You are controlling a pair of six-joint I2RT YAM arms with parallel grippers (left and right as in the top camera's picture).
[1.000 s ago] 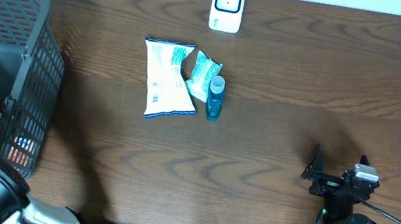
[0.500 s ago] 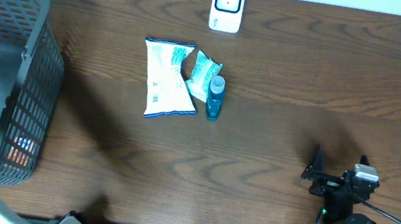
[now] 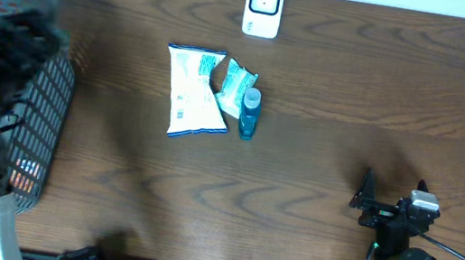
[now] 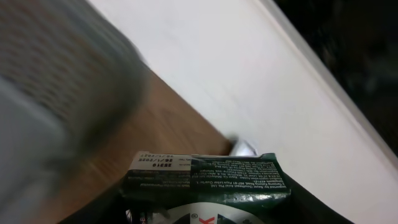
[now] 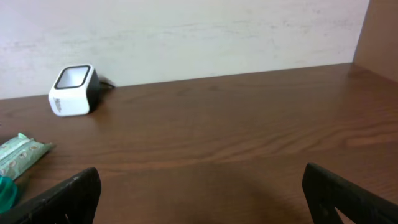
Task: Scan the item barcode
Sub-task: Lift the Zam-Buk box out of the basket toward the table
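- Left wrist view: my left pincer (image 4: 208, 210) stands roughly half open, clamped on a dark green packet (image 4: 205, 177). The packet's printed top edge fills the bottom of the frame, and the item is off the table, in the grip.
- Close beside the pincer is a grey blur that I take for the basket (image 4: 37, 93), with brown table and a pale wall beyond.
- Overhead, the left arm is a smear above the basket (image 3: 45, 113). The scanner (image 3: 263, 7) sits well away from the pincer, at the table's far edge.
- To do this step well, I judge the packet should be carried to the table beside the white packet. It should then be set down and let go there.
- The route should stay above the white packet (image 3: 194, 93), small teal packet (image 3: 237, 83) and blue bottle (image 3: 248, 114) lying near it.
- Far across the table, my right pincer (image 5: 205, 199) rests spread wide, holding nothing.
- Hard to make out: the left fingers are only dark shapes at the frame's edge. The packet's lower part is cut off, and I see small print but no barcode.
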